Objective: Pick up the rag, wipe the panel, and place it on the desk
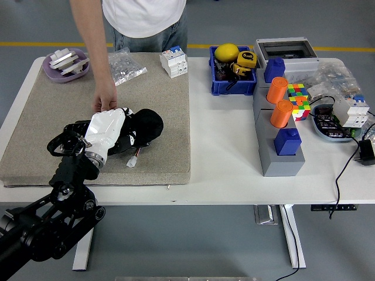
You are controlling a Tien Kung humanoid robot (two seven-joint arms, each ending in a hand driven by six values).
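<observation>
My left hand (pixel 126 130), white-shelled with black fingers, presses a black rag (pixel 147 124) down on the right end of a flat black panel (pixel 79 127) lying on the beige mat (pixel 164 111). The fingers are curled into the cloth. Most of the panel is hidden under my hand and forearm; only its left part and a small white connector (pixel 132 162) on a red wire show. A person stands at the far side, with one hand (pixel 105 102) resting on the panel's far edge and holding it still. My right arm is out of the picture.
On the mat's far edge are a purple dish (pixel 66 63) with metal parts, a clear bag of screws (pixel 124 64) and a white breaker (pixel 174 61). Right of the mat stand a blue bin (pixel 232 79), a grey fixture (pixel 280 146) with orange cylinders, and cables.
</observation>
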